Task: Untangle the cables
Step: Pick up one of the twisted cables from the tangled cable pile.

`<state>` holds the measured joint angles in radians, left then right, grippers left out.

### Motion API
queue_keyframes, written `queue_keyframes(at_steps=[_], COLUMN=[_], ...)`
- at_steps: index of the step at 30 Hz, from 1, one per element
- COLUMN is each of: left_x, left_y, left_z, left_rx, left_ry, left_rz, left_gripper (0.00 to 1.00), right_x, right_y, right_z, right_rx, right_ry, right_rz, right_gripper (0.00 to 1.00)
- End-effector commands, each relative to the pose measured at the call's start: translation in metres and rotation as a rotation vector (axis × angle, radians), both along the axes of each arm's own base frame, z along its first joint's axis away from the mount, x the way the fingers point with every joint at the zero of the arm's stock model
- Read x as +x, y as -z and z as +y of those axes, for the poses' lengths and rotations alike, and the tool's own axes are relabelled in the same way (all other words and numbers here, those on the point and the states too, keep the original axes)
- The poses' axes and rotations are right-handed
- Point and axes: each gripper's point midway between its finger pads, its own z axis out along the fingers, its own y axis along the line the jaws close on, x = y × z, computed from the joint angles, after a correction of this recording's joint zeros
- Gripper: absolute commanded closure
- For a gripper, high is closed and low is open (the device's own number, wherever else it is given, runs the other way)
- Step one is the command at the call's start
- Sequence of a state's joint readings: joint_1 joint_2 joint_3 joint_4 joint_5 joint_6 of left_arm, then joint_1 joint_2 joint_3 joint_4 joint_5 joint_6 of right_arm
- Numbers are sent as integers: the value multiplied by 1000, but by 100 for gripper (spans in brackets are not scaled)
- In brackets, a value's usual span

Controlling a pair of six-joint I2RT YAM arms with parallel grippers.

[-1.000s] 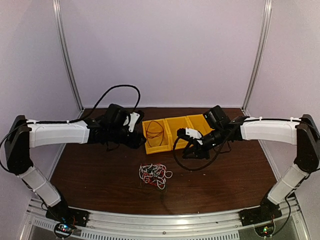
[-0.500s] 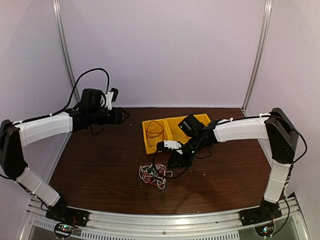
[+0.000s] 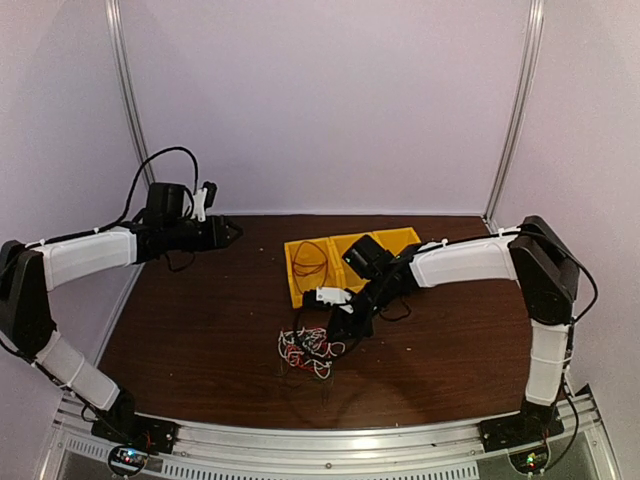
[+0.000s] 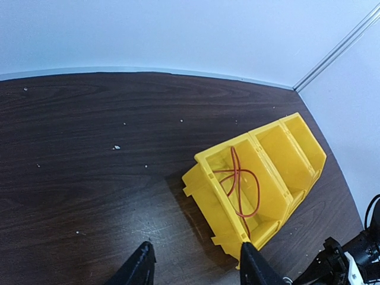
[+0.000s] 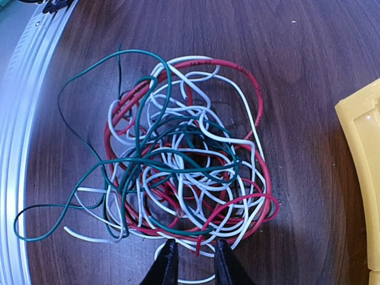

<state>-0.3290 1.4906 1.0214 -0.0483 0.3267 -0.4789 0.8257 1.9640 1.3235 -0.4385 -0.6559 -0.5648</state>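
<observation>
Hovering low over the cables [image 5: 184, 160], a red, white and green clump on the table [image 5: 309, 71] just in front of the yellow bin [image 4: 205, 196], the right gripper [image 5: 195, 258] had its jaws narrowly parted and empty. The left gripper [image 4: 196, 267], wide and empty, hung well apart. Singling out one strand seemed the step in hand, calling for a pinch at the clump's edge.

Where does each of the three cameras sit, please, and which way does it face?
Top: fixed above and behind, looking down on the table; both arms show.
Left wrist: on the left arm, facing the yellow bin with its red cable; open fingers at bottom.
Right wrist: on the right arm, looking down at the cable tangle; fingers at bottom.
Shared: top and left wrist both see the bin; top and right wrist the tangle.
</observation>
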Motion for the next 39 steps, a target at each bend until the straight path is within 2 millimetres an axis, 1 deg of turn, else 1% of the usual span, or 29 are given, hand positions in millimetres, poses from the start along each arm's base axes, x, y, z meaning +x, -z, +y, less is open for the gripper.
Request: queue_keyframes(at_steps=[1, 5, 9, 12, 14, 16, 21, 26, 29, 31, 34, 37, 39], left_x=[6, 5, 5, 5, 4, 2, -6, -11, -16, -26, -56, -94, -128], left_y=[-32, -33, -32, -32, -32, -30, -34, -38, -41, -51, -69, -88, -98], left_z=[-2, -2, -3, -3, -4, -6, -21, -29, -37, -49, -79, -109, -131], left_rx=[-29, -27, -26, -25, -25, -29, -85, -101, -78, -53, 3, 15, -30], left_ry=[10, 11, 14, 19, 25, 43, 139, 197, 238, 286, 399, 471, 541], left_rz=[-99, -104, -102, -103, -103, -99, -115, -133, -170, -228, -344, -456, -516], left_gripper=[50, 50, 50, 50, 50, 50, 50, 51, 52, 52, 52, 50, 49], right_x=[2, 3, 4, 3, 2, 0, -7, -20, -23, -24, -26, -30, -34], right_y=[5, 6, 4, -1, -10, -24, -69, -121, -153, -177, -208, -230, -240], right_z=[5, 7, 8, 8, 6, 5, -3, -10, -14, -18, -24, -32, -37], right_rx=[-21, -23, -17, -11, -8, 1, 35, 95, 145, 180, 226, 261, 281], right_ry=[19, 25, 33, 34, 31, 26, 7, -23, -24, -18, -9, -5, 0], right_rz=[4, 5, 7, 10, 10, -2, -52, -74, -126, -170, -236, -285, -307], right_gripper=[79, 83, 91, 99, 100, 100, 100, 100, 100, 100, 100, 100, 100])
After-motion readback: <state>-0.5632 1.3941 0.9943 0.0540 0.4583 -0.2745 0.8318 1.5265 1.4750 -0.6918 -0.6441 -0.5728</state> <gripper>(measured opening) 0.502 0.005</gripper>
